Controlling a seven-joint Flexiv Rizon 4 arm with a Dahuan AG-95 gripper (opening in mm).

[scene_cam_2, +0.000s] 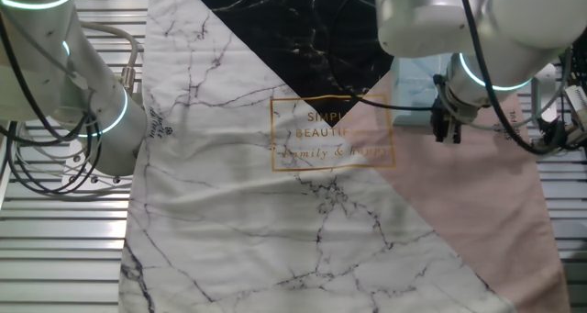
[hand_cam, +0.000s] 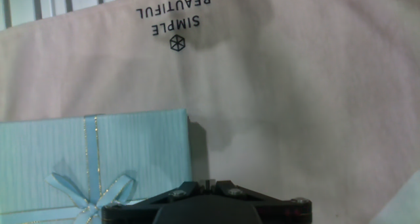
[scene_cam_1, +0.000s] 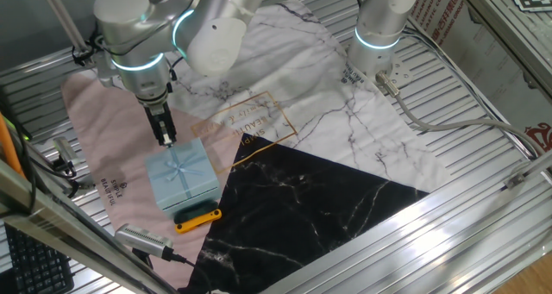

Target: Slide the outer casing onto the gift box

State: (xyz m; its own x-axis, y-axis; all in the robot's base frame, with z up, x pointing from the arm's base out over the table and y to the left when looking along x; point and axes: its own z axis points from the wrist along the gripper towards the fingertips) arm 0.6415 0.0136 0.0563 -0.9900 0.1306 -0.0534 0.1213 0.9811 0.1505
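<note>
While gripper (scene_cam_1: 166,140) state unclear, outer casing (scene_cam_1: 183,175) lies flat, bow up.

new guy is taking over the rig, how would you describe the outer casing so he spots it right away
Find the pink corner of the marble-print cloth on the table. The outer casing lies there, right under the gripper. It is the pale blue squarish box with a ribbon bow, unlike the thin yellow-and-black bar beside it.
</note>
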